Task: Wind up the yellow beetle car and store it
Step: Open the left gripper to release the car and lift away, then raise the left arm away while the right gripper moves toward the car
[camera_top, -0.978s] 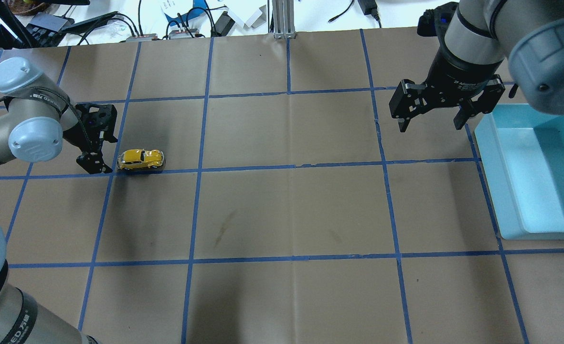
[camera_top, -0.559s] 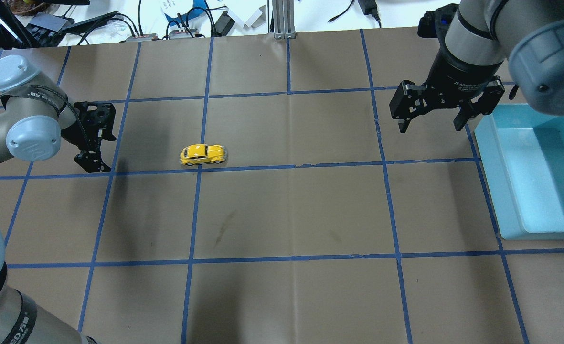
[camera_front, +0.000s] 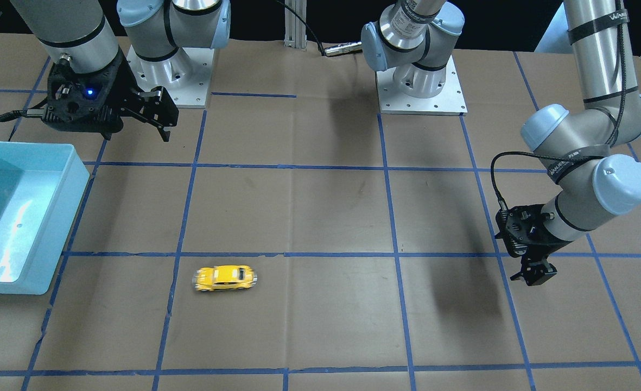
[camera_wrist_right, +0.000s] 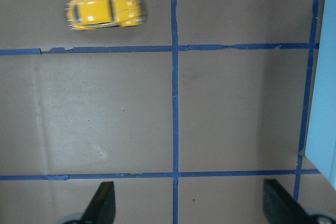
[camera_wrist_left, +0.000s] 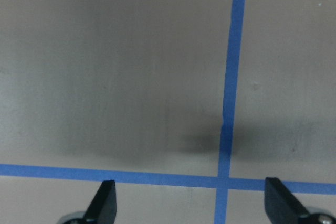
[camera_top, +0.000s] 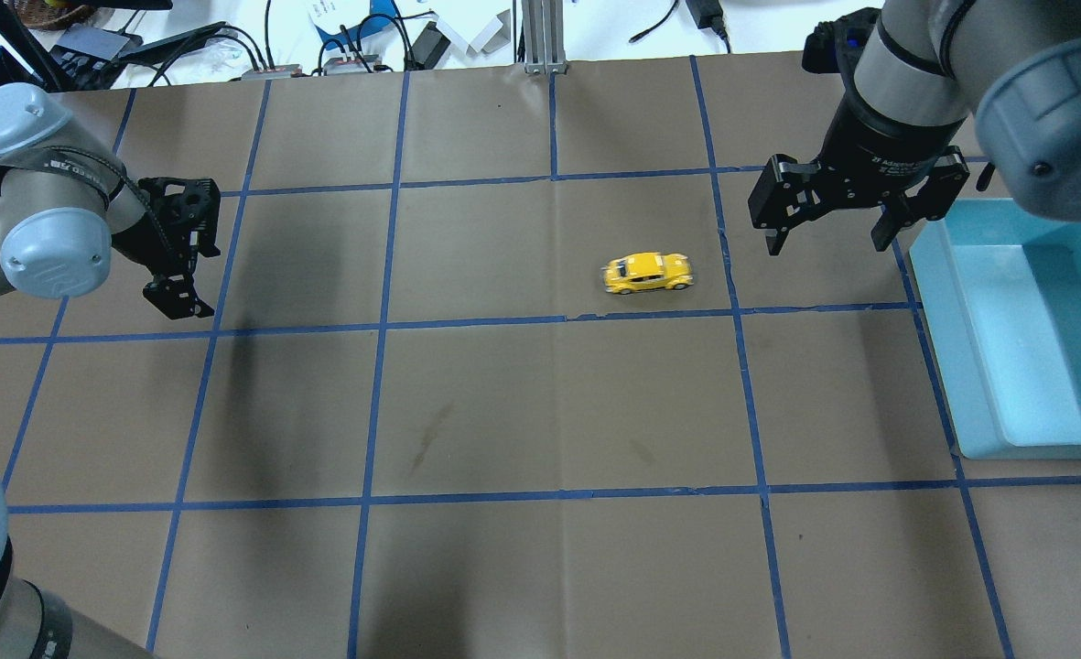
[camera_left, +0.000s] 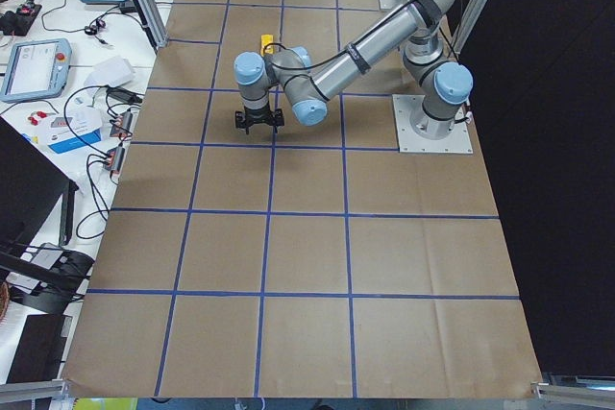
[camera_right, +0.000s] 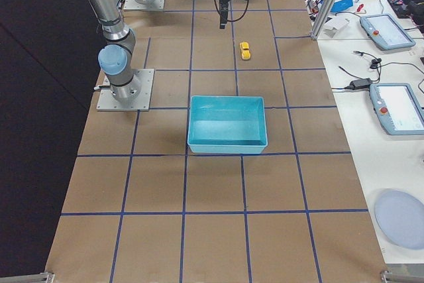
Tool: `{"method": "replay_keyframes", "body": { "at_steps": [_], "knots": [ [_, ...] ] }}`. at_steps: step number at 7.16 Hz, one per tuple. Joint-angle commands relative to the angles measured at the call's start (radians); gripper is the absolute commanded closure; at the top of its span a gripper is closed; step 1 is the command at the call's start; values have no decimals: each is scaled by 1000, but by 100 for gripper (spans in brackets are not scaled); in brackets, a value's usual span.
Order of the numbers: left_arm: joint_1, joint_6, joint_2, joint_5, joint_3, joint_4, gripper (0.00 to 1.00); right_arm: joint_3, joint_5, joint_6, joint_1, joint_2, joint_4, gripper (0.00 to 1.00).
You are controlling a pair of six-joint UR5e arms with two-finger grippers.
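Note:
The yellow beetle car (camera_top: 648, 272) stands free on the brown paper table, slightly blurred, nose pointing right in the overhead view. It also shows in the front-facing view (camera_front: 224, 277), the right wrist view (camera_wrist_right: 104, 12) and the exterior right view (camera_right: 245, 50). My left gripper (camera_top: 176, 297) is open and empty, low over the table at the far left; its wrist view shows only paper and tape between its fingertips (camera_wrist_left: 105, 203). My right gripper (camera_top: 824, 240) is open and empty, raised, a little right of and beyond the car.
A light blue bin (camera_top: 961, 366) stands on the table's right side, beside my right gripper; it also shows in the front-facing view (camera_front: 54, 228). Blue tape lines (camera_top: 467, 321) divide the paper into squares. Cables and devices lie beyond the far edge.
The car has rolled right, from beside my left gripper across the table to near my right gripper. My left arm has drawn back a little. The right gripper has barely moved.

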Motion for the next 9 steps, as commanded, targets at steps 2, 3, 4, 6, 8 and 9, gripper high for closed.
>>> {"method": "replay_keyframes", "body": {
  "at_steps": [2, 3, 4, 6, 8, 9],
  "knots": [
    [-114, -372, 216, -1, 10, -208, 0, 0, 0, 0, 5, 0, 0, 0],
    [-178, -462, 275, 2, 39, -276, 0, 0, 0, 0, 5, 0, 0, 0],
    [-214, -558, 309, 2, 104, -389, 0, 0, 0, -1, 3, 0, 0, 0],
    [-232, -724, 314, 2, 241, -556, 0, 0, 0, 0, 3, 0, 0, 0],
    [-234, -842, 352, 73, 289, -624, 0, -14, 0, -73, -11, 11, -9, 0],
    [-234, -1001, 381, 92, 292, -634, 0, -30, -5, -133, -43, 15, -15, 0]
  ]
}}
